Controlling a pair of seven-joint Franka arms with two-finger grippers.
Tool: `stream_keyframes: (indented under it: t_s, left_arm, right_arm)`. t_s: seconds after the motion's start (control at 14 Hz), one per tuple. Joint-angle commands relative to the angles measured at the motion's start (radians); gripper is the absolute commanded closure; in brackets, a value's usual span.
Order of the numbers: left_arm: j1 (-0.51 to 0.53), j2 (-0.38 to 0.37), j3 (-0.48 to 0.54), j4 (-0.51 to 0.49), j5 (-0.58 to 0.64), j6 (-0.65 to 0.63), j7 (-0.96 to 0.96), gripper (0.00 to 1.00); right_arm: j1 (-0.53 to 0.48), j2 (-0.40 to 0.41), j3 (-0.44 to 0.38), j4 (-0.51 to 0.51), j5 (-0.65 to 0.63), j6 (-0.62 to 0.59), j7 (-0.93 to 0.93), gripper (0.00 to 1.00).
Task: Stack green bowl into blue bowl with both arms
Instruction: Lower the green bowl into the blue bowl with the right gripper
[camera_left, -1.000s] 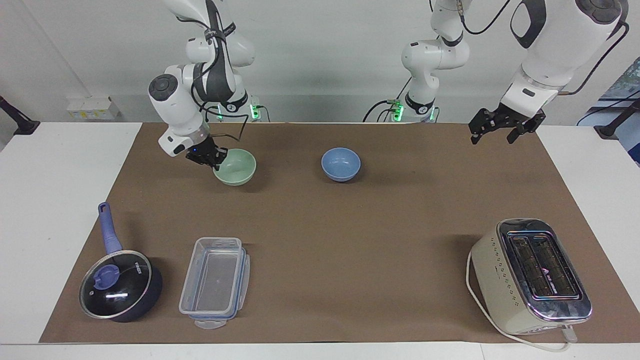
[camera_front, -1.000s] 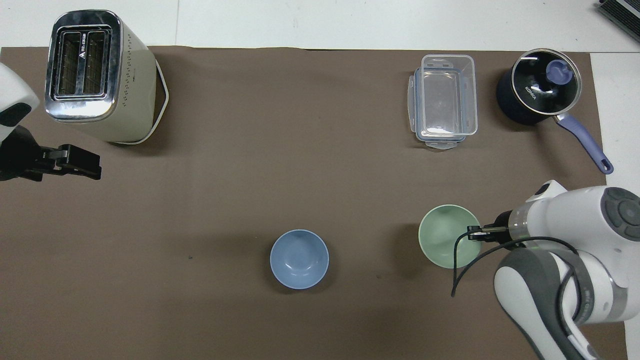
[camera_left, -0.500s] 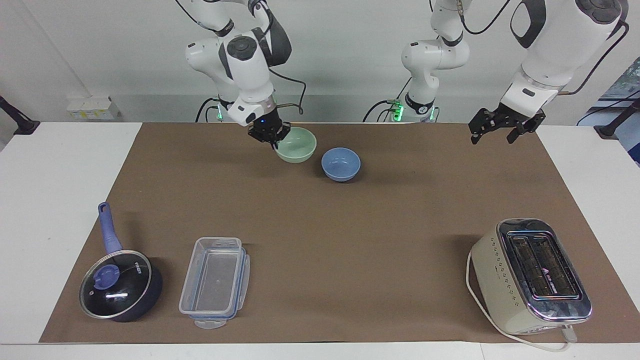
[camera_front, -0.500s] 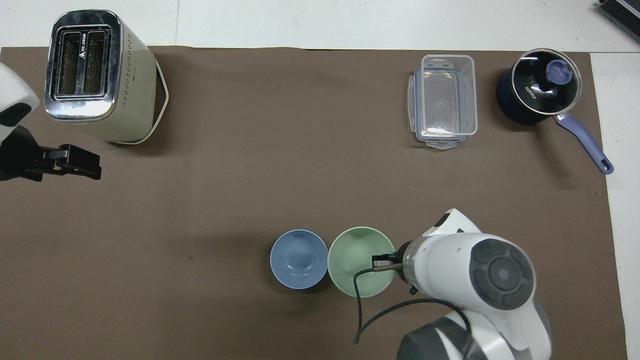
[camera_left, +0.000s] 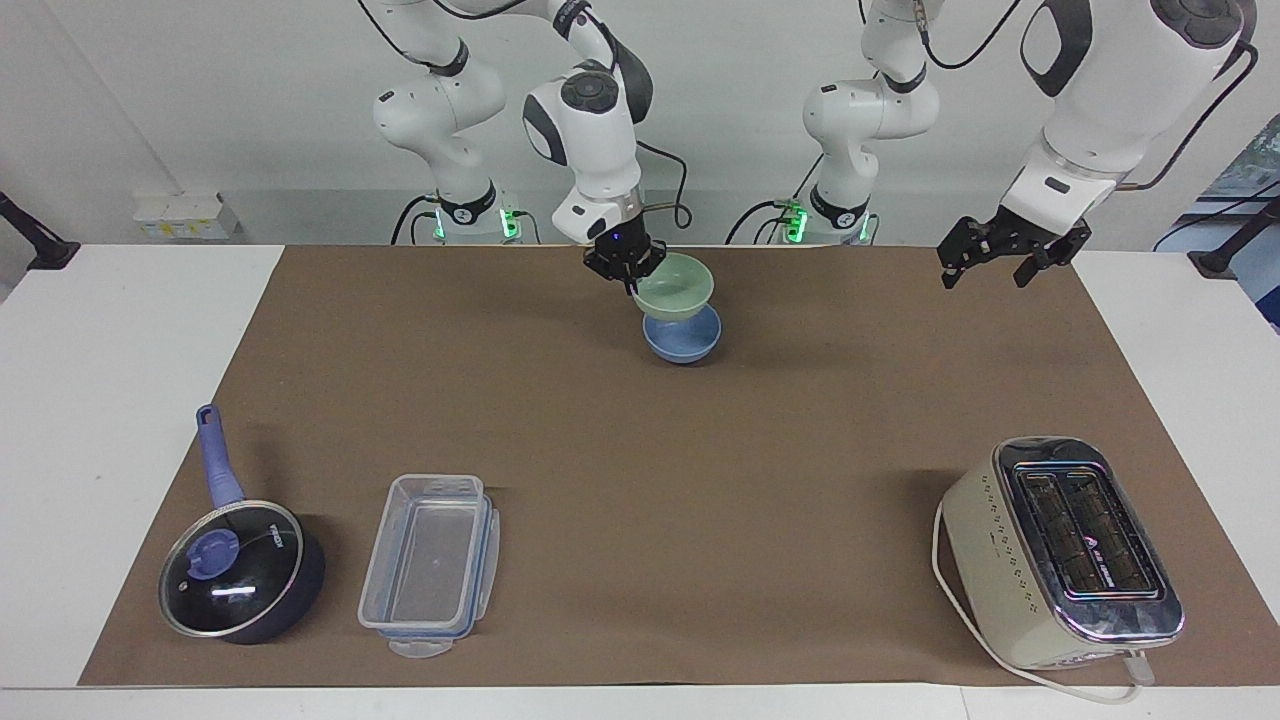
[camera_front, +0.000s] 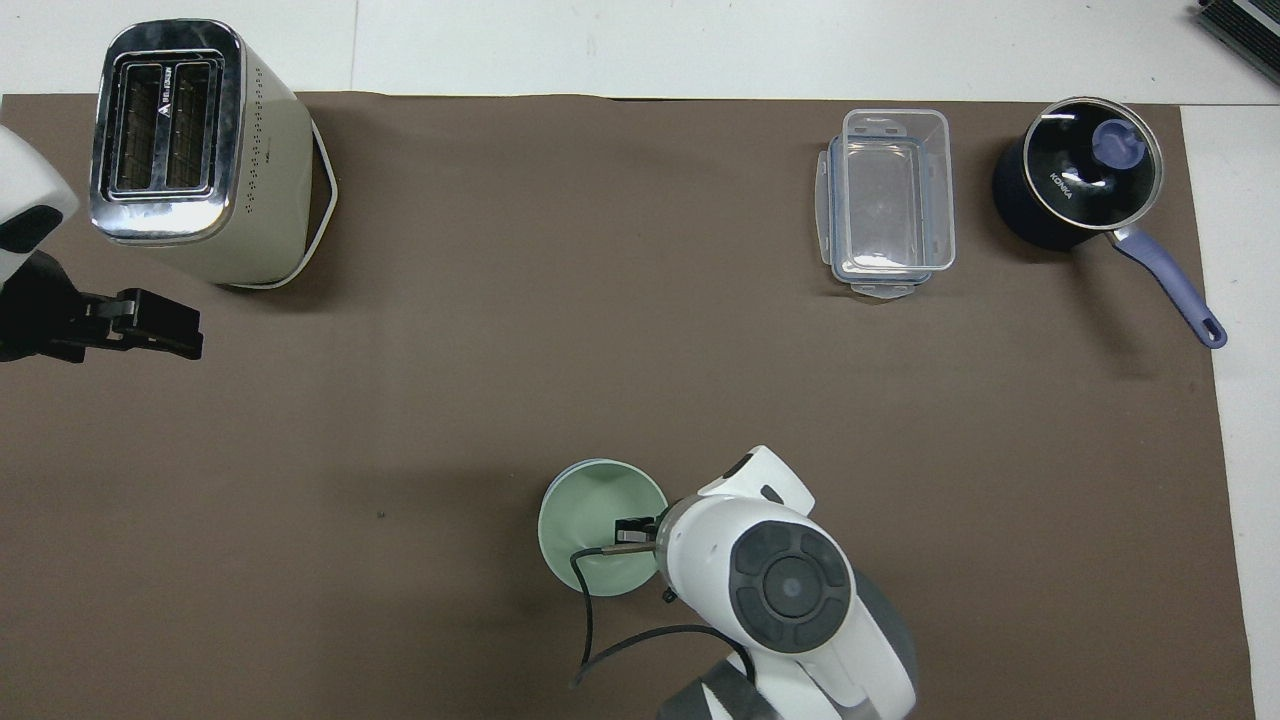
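My right gripper (camera_left: 626, 270) is shut on the rim of the green bowl (camera_left: 680, 288) and holds it right over the blue bowl (camera_left: 684, 345), which stands on the brown mat near the robots. The green bowl's base is about level with the blue bowl's rim; I cannot tell whether they touch. In the overhead view the green bowl (camera_front: 592, 520) covers the blue bowl almost fully, with my right gripper (camera_front: 634, 528) at its rim. My left gripper (camera_left: 1003, 265) hangs open and empty over the mat's side at the left arm's end, also seen in the overhead view (camera_front: 165, 328), and waits.
A cream toaster (camera_left: 1060, 550) stands far from the robots at the left arm's end. A clear lidded container (camera_left: 430, 565) and a dark blue saucepan (camera_left: 240, 570) with a glass lid stand far from the robots at the right arm's end.
My right gripper has carried the green bowl from the right arm's end across the mat and now holds it over the blue bowl. The left arm has not moved.
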Motion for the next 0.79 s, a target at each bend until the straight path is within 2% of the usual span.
stream_keyframes:
  t_s: [0.0,0.64,0.71]
  left_arm:
    - [0.003,0.001,-0.005,0.009,0.02,-0.015,-0.005,0.0]
    - [0.003,0.001,-0.005,0.009,0.02,-0.015,-0.005,0.0]
    - [0.003,0.001,-0.005,0.009,0.02,-0.015,-0.005,0.0]
  right_arm:
    - [0.002,0.062,0.005,0.025,0.018,0.03,0.02,1.0]
    - [-0.004,0.098,0.005,0.01,0.016,0.067,0.02,1.0]
    - [-0.001,0.096,0.005,0.01,0.016,0.064,0.021,0.97]
